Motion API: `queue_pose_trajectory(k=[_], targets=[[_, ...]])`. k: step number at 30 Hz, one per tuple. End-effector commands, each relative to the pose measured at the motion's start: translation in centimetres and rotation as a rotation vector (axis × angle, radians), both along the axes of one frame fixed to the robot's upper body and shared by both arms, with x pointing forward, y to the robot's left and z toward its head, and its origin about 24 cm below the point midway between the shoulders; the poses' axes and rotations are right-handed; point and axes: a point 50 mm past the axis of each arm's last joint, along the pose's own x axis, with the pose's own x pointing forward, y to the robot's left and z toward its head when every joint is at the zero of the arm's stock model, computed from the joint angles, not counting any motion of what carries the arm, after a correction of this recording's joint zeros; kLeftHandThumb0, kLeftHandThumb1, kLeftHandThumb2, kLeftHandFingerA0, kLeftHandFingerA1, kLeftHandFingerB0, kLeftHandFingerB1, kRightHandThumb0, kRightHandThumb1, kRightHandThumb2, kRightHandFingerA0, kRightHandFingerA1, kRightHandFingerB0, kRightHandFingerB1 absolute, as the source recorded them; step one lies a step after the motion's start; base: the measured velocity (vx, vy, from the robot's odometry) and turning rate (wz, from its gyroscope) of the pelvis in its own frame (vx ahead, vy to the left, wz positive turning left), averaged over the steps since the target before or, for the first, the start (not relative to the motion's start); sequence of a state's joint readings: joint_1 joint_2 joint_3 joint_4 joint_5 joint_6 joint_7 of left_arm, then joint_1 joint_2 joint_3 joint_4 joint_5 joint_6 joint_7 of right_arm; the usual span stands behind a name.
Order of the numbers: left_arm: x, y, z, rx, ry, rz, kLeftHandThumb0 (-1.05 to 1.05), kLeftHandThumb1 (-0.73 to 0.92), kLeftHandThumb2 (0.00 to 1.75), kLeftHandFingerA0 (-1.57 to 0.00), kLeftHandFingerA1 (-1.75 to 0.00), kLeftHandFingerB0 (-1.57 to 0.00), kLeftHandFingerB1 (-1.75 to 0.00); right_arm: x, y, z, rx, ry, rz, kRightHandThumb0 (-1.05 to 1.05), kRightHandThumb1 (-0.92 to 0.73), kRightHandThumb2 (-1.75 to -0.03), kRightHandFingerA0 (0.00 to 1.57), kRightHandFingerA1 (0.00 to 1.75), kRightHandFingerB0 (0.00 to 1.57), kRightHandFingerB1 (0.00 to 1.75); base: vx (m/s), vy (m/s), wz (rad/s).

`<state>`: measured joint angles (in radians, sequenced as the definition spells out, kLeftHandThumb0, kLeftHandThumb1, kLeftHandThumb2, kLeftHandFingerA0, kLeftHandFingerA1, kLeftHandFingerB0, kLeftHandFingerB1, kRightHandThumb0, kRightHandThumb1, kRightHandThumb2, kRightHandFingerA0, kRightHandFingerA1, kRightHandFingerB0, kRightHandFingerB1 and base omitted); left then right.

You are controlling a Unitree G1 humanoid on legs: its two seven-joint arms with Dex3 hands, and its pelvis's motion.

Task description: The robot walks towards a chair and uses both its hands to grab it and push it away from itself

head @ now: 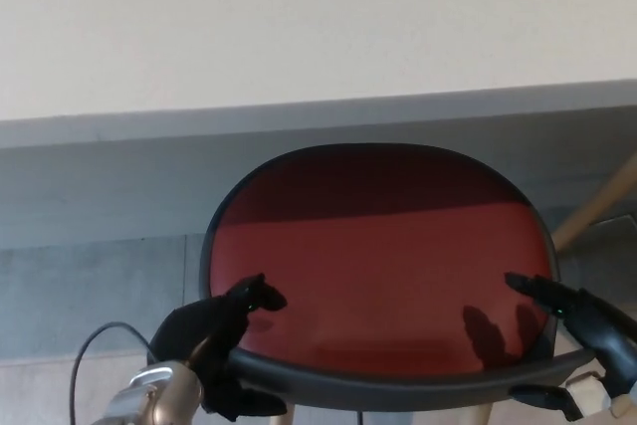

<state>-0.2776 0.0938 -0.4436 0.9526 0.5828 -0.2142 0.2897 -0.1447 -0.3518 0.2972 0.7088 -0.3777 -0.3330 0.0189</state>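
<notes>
Chair [378,266] centred, wall [299,27] behind it. Left hand [214,340] at chair's near-left rim, right hand [577,330] at near-right rim; contact probably, view unclear. Cable [95,345] left of chair.

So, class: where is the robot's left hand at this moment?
In the head view, the left hand sits low on the left, open around the near-left rim of the red chair.

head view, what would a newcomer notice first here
The big red chair with its dark rim fills the centre. The left hand straddles its lower-left edge and the right hand its lower-right edge, fingers over the rim. Behind runs a pale wall.
</notes>
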Motion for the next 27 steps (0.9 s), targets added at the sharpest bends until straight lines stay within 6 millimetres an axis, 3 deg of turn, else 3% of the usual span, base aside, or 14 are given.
queue_pose_trajectory(k=[1, 2, 4, 6, 7, 8, 9, 10, 13, 14, 21, 22, 23, 27], targets=[[0.3, -1.3, 0.6, -0.158, -0.092, 0.075, -0.31, 0.38, 1.2, -1.57, -0.82, -0.49, -0.82, -0.4, 2.1, 0.2, 0.048, -0.224, 0.007, -0.21, -0.85, -0.79, 0.89, 0.68, 0.38, 0.35, 0.0, 0.0, 0.0], [0.3, -1.3, 0.6, -0.159, -0.091, 0.075, -0.31, 0.38, 1.2, -1.57, -0.82, -0.49, -0.82, -0.4, 2.1, 0.2, 0.048, -0.227, 0.007, -0.21, -0.85, -0.79, 0.89, 0.68, 0.38, 0.35, 0.0, 0.0, 0.0], [0.3, -1.4, 0.5, -0.15, -0.063, 0.034, -0.08, 0.06, 1.45, -1.57, -1.02, -1.21, -0.72, 0.0, 2.1, 0.5, 0.016, -0.284, -0.013, -0.16, -0.67, -0.93, 1.28, 1.04, 0.72, 0.44, 0.0, 0.0, 0.0], [0.2, -1.5, 0.5, -0.145, -0.061, 0.014, 0.01, -0.09, 1.6, -1.57, -1.07, -1.45, -0.79, 0.0, 2.2, 0.5, -0.014, -0.306, -0.01, -0.19, -0.66, -0.94, 1.31, 1.19, 0.83, 0.48, 0.0, 0.0, 0.0], [0.3, -1.6, 0.5, -0.149, -0.056, 0.015, 0.1, -0.19, 1.73, -1.57, -1.11, -1.57, -0.91, 0.1, 2.4, 0.6, -0.023, -0.32, -0.005, -0.2, -0.61, -1.07, 1.11, 1.64, 1.01, 0.74, 0.0, 0.0, 0.0], [0.3, -1.6, 0.6, -0.159, -0.052, 0.014, 0.06, -0.18, 1.75, -1.57, -1.18, -1.56, -1.0, 0.1, 2.7, 0.7, -0.035, -0.352, 0.008, -0.23, -0.56, -1.15, 1.22, 1.51, 1.03, 1.17, 0.0, 0.0, 0.0], [0.4, -1.6, 0.7, -0.165, -0.057, 0.01, 0.06, -0.18, 1.75, -1.57, -1.18, -1.56, -1.0, 0.0, 2.9, 0.7, -0.033, -0.366, 0.015, -0.23, -0.56, -1.15, 1.22, 1.51, 1.03, 1.17, 0.0, 0.0, 0.0], [0.4, -1.6, 0.8, -0.18, -0.058, 0.017, 0.04, -0.13, 1.68, -1.57, -1.2, -1.56, -1.18, -0.1, 3.0, 0.7, -0.028, -0.372, 0.019, -0.24, -0.61, -1.15, 0.96, 1.74, 0.89, 1.5, 0.0, 0.0, 0.0], [0.4, -1.7, 0.8, -0.186, -0.058, 0.021, 0.04, -0.13, 1.68, -1.57, -1.2, -1.56, -1.18, -0.1, 3.0, 0.6, -0.027, -0.378, 0.021, -0.24, -0.61, -1.15, 0.96, 1.74, 0.89, 1.5, 0.0, 0.0, 0.0], [0.6, -1.7, 0.9, -0.182, -0.067, 0.029, 0.01, 0.28, 1.17, -1.48, -1.36, -1.5, -1.35, -0.3, 3.2, 0.5, -0.025, -0.394, 0.009, -0.19, -0.53, -1.24, 0.94, 1.75, 0.79, 1.64, 0.0, 0.0, 0.0], [1.2, -1.4, 1.6, -0.179, -0.141, 0.04, -0.03, 0.25, 1.16, -1.48, -1.36, -1.5, -1.36, -1.0, 4.0, 0.1, 0.033, -0.432, -0.047, -0.18, -0.55, -1.26, 1.02, 1.75, 0.81, 1.58, 0.0, 0.0, 0.0], [1.2, -1.3, 1.6, -0.179, -0.146, 0.041, -0.05, 0.21, 1.23, -1.57, -1.4, -1.45, -1.29, -1.0, 4.0, 0.1, 0.041, -0.432, -0.054, -0.17, -0.56, -1.24, 1.02, 1.75, 0.8, 1.58, 0.0, 0.0, 0.0], [1.2, -1.3, 1.7, -0.18, -0.155, 0.043, -0.12, -0.11, 1.75, -1.57, -1.33, -1.55, -1.19, -1.0, 4.1, 0.0, 0.05, -0.432, -0.063, -0.16, -0.56, -1.25, 1.02, 1.75, 0.8, 1.58, 0.0, 0.0, 0.0], [1.2, -1.3, 1.7, -0.18, -0.166, 0.045, -0.12, -0.11, 1.75, -1.57, -1.33, -1.55, -1.19, -1.0, 4.1, -0.1, 0.055, -0.435, -0.069, -0.16, -0.56, -1.25, 1.02, 1.75, 0.8, 1.58, 0.0, 0.0, 0.0]])
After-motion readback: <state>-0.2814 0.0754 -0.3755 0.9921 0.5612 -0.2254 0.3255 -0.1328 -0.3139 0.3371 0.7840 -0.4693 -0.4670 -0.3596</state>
